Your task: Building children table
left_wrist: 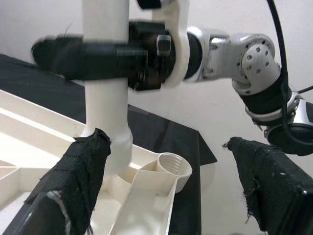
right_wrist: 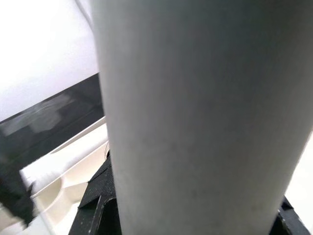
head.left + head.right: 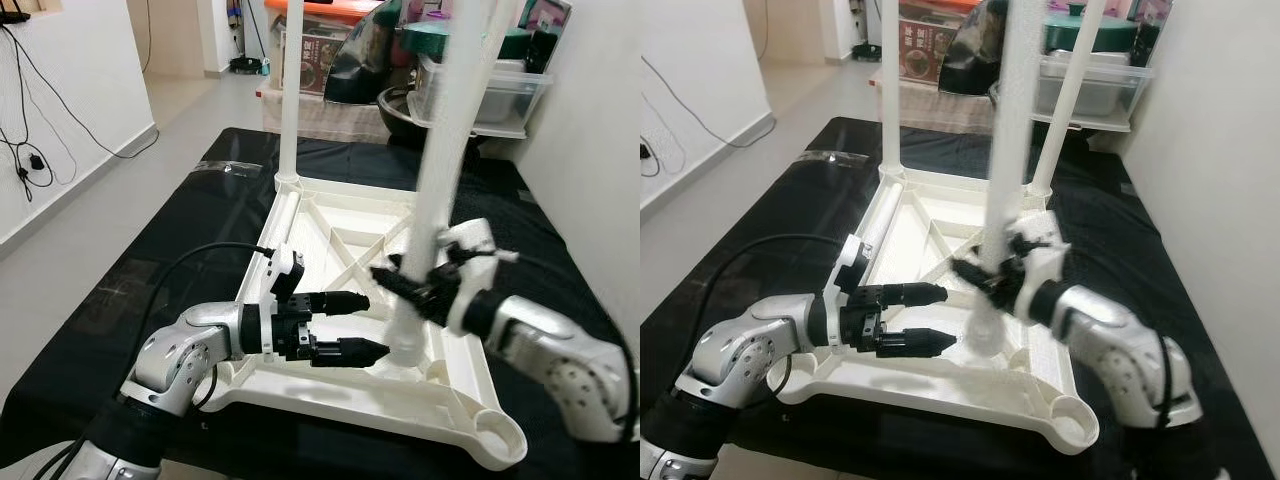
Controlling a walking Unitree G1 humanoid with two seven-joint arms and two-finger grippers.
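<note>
A white plastic table top (image 3: 340, 240) lies upside down on a black mat. White legs stand upright in its corner sockets: one at the far left (image 3: 288, 90) and one at the far right (image 3: 1070, 90). My right gripper (image 3: 405, 283) is shut on a third leg near its lower end, over the inside of the table top. My left gripper (image 3: 362, 326) is open, its fingers (image 1: 73, 181) level with the leg's base and to its left. The nearest right corner socket (image 3: 497, 433) is empty.
The black mat (image 3: 200, 220) covers the work table under the table top. A wall with cables (image 3: 30, 140) runs on the left. Plastic bins (image 3: 490, 90), a box and bags stand at the back. A white wall (image 3: 1220, 200) is close on the right.
</note>
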